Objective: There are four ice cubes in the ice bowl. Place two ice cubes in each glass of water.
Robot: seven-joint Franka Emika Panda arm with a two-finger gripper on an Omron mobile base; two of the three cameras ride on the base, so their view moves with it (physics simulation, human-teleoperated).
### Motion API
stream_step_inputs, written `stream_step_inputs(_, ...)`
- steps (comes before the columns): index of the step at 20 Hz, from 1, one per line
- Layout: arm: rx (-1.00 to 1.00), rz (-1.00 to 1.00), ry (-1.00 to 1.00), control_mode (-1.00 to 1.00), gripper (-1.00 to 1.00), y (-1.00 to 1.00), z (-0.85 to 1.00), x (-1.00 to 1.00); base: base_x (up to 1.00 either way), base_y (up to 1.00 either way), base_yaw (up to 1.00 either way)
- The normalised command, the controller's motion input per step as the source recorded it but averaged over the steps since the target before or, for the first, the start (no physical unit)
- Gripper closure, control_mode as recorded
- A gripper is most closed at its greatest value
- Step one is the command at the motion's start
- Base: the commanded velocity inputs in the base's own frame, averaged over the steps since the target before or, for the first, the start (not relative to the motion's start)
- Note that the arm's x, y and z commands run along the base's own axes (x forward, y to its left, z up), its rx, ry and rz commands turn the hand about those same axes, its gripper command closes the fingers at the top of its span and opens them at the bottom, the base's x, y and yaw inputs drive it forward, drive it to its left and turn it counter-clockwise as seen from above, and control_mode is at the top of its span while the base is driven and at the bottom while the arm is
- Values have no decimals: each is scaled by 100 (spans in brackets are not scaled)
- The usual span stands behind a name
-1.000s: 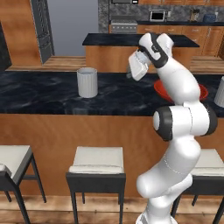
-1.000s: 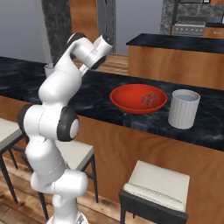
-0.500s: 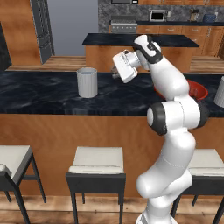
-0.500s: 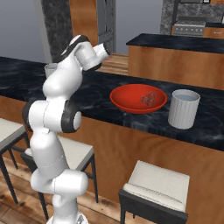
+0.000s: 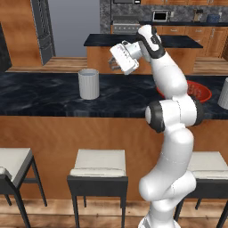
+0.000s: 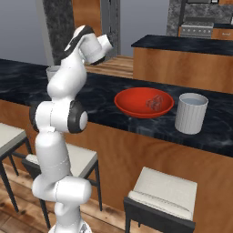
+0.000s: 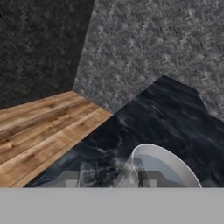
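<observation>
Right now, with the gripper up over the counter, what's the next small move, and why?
Probably slide the gripper sideways until it is centred over the glass. It hangs above the counter beside the glass, and in the hand view the glass's mouth sits off to one side of the fingertips. I cannot tell if a cube is held.

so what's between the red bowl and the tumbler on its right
Nothing: in the right base view a bare strip of dark counter separates the red bowl from the tumbler.
</observation>
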Motion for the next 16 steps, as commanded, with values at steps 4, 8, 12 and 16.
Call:
stream_step_inputs(4,0,1,-6,-100,100,48,-6,14,0,0,0)
stream_step_inputs(8,3,0,-11,-100,100,44,-6,24,0,0,0)
stream_step_inputs(12,2,0,-13,-100,100,26,-10,12,0,0,0)
stream_step_inputs(16,0,0,-2,-100,100,19,-25,19,0,0,0)
